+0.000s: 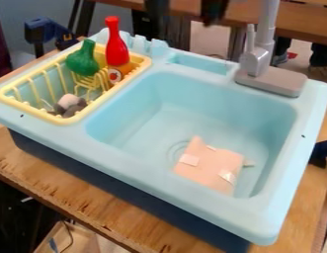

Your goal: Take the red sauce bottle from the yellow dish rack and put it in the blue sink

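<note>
The gripper (185, 11) hangs at the top edge of the camera view, its two dark fingertips wide apart beyond the sink's back rim, touching nothing. Below and in front of it is the light blue sink (126, 99). On the basin floor, toward the front right, lies a pale pink, roughly square piece (208, 165) with whitish patches. The yellow rack (143, 64) at the left holds an upright red bottle (117, 47), a green bulb-shaped object (83, 60), an orange object (125, 68) and a grey and pinkish object (70, 103).
A grey faucet (258, 59) stands on the back right rim, its spout rising out of the top edge. The sink sits on a wooden table (93, 202). A blue clamp (43, 30) is behind the rack, and a dark blue object (321, 150) is at the right edge.
</note>
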`<state>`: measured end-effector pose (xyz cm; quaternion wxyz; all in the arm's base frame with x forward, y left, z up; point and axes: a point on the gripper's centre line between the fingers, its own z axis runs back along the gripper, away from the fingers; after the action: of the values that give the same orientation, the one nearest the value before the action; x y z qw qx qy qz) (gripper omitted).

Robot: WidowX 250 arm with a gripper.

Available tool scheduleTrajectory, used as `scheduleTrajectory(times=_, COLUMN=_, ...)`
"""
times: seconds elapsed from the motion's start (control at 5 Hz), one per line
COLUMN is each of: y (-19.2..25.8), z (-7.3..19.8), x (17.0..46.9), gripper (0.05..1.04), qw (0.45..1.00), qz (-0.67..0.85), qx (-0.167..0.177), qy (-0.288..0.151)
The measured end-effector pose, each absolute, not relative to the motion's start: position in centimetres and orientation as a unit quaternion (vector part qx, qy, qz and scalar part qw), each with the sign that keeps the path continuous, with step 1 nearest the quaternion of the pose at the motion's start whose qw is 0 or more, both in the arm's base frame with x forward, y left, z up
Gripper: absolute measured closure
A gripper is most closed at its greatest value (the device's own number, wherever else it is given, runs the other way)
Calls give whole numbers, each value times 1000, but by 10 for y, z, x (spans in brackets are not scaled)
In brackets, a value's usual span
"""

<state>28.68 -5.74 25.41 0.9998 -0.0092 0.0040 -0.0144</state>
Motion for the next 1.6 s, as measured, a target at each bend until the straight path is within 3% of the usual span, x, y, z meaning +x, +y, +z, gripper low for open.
scheduleTrajectory(times=0.4, y=-11, z=254, x=296, gripper=83, qw=996, qz=-46, qx=62, qy=39)
scheduleTrajectory(times=0.6, y=20, z=252, x=300, gripper=83, qw=997, qz=-27, qx=70, qy=31)
scheduleTrajectory(times=0.8, y=42, z=244, x=313, gripper=83, qw=998, qz=-23, qx=50, qy=9)
scheduleTrajectory(times=1.2, y=53, z=218, x=342, gripper=83, qw=999, qz=-33, qx=31, qy=7)
scheduleTrajectory(times=1.6, y=62, z=201, x=354, gripper=83, qw=997, qz=-22, qx=48, qy=53)
